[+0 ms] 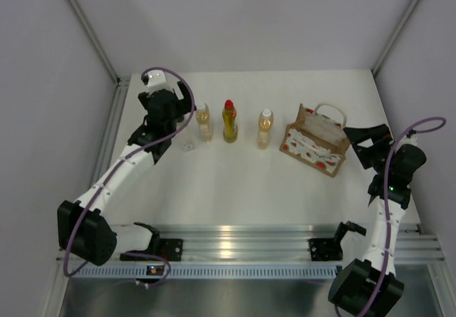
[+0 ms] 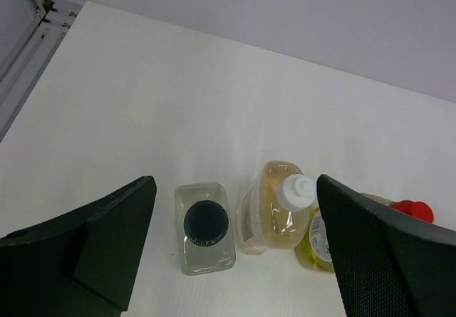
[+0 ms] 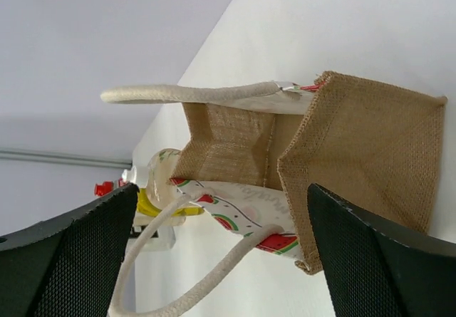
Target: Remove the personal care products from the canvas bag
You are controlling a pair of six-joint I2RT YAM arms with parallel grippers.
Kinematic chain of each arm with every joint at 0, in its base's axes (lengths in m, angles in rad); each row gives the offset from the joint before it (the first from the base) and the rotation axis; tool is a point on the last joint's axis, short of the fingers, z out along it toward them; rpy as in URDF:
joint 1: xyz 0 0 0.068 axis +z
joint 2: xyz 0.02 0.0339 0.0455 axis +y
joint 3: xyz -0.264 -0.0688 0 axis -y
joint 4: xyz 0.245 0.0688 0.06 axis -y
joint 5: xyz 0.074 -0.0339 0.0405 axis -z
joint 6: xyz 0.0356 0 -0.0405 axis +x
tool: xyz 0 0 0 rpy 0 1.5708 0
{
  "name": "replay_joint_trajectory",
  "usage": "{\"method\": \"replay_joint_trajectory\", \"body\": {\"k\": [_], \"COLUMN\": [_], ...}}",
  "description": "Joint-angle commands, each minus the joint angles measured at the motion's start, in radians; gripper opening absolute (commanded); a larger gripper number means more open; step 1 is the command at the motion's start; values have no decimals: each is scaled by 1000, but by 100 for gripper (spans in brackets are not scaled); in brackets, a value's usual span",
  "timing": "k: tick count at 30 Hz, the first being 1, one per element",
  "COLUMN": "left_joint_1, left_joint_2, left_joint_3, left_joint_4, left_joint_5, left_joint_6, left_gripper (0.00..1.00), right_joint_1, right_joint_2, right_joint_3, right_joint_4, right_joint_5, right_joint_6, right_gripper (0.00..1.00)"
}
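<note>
Judging the task as all but finished. Counting four bottles out on the worktop, standing upright in a row across the upper middle of the overhead view: from left to right, the clear bottle with the dark cap, an amber bottle with a white cap just beside it, the yellow bottle with the red cap, and, after a gap, the second amber bottle. Finding the canvas bag at centre right of that view, standing apart from the row. Looking into its mouth through the right wrist view and seeing only bare brown weave on the inner walls and no bottle inside, though not seeing all the way to the bottom. Showing the left hand with fingers spread wide apart, poised above the clear bottle and the neighbouring amber bottle at the lower middle of the left wrist view, clamping nothing. Showing the right hand likewise spread wide, framing the near end of the canvas bag at the right of its frame without gripping it. Leaving, by this reading, little beyond drawing both arms away and perhaps checking the bottom of the canvas bag for anything hidden.
</note>
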Motion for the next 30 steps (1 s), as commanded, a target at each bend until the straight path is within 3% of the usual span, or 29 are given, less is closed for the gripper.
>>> {"method": "replay_joint_trajectory", "body": {"k": [1,9,15,22,30], "left_joint_1": [-2,-2,-2,-4,-4], "left_joint_2": [-89,-293,-388,-505,-677], "left_joint_3": [92,147,169,149,84], "left_joint_4": [-217,-524,-716,-825,-854], "left_joint_5": [44,40,54,17,14], "left_joint_6": [-35,-147,-123,-19,-3], "left_gripper": [98,98,98,98,98], "right_joint_1": [7,39,219,466,685], "right_joint_2": [-27,-58,-63,-139,-214], "right_joint_3": [82,195,303,372,453], "right_joint_4": [-82,-228,-340,-414,-552], "right_joint_5": [17,154,338,561,637], "right_joint_6": [-72,-276,-457,-586,-678], "right_gripper": [99,100,99,99,99]}}
